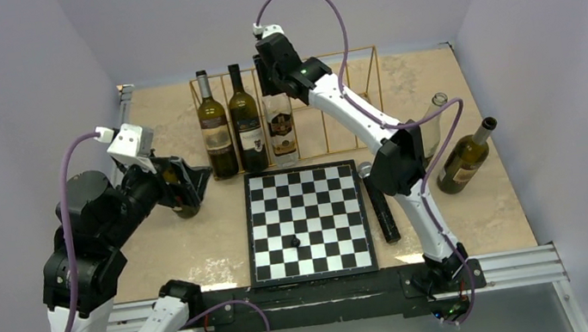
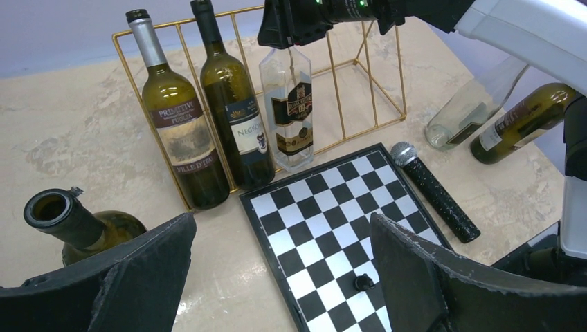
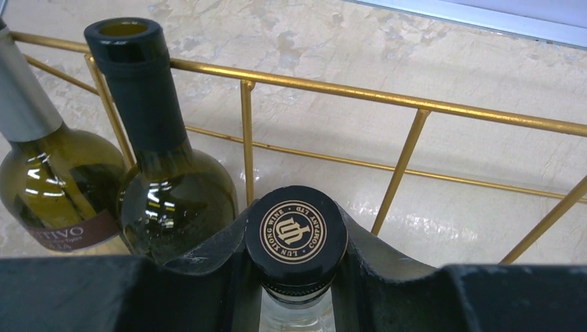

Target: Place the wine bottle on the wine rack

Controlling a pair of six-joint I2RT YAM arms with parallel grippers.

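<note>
Item: clear bottle (image 1: 281,129), upper centre: right gripper (image 3: 296,242) jaws clenched on neck (left gripper (image 2: 282,249) jaws released). Risk: tilted release, toppling in wine rack (image 3: 415,105).

The clear, black-capped wine bottle (image 2: 289,104) is stood upright inside the wine rack (image 3: 484,113), a long gold wire frame set at the far side of the surface (image 1: 496,207).

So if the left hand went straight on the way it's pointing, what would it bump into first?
Probably the chessboard: the left hand is open and tilted down at it. Depth is hard to judge.
</note>
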